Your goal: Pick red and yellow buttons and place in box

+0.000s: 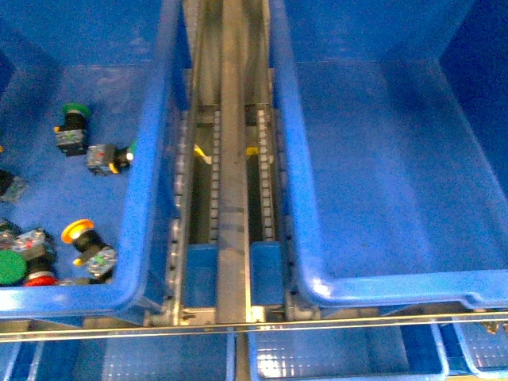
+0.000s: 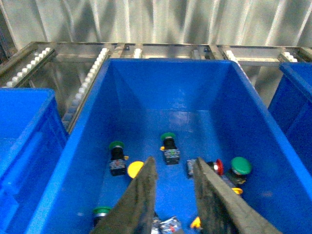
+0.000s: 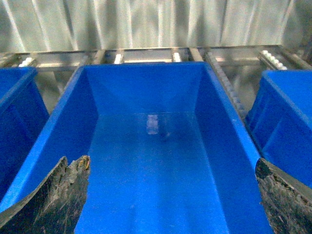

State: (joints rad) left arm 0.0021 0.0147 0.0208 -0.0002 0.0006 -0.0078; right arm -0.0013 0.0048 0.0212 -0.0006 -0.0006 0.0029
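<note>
In the front view a yellow button (image 1: 78, 230) and a red button (image 1: 40, 279) lie among green-capped switches (image 1: 75, 111) in the left blue bin (image 1: 136, 238). The box (image 1: 381, 290), the deep blue bin on the right, holds nothing. Neither arm shows in the front view. In the left wrist view my left gripper (image 2: 175, 160) hangs open over the left bin, with a switch's silver metal body between its fingers. A yellow button (image 2: 135, 168) lies just outside one finger and a red button (image 2: 218, 166) just outside the other. My right gripper (image 3: 171, 162) stands wide open above the box (image 3: 229, 112).
A metal roller rail (image 1: 234, 198) runs between the two bins. Smaller blue trays (image 1: 333, 357) sit below the front edge. Green switches (image 2: 168, 136) (image 2: 241, 165) lie near the left gripper. More blue bins (image 3: 287, 112) flank the box, with a corrugated metal wall behind.
</note>
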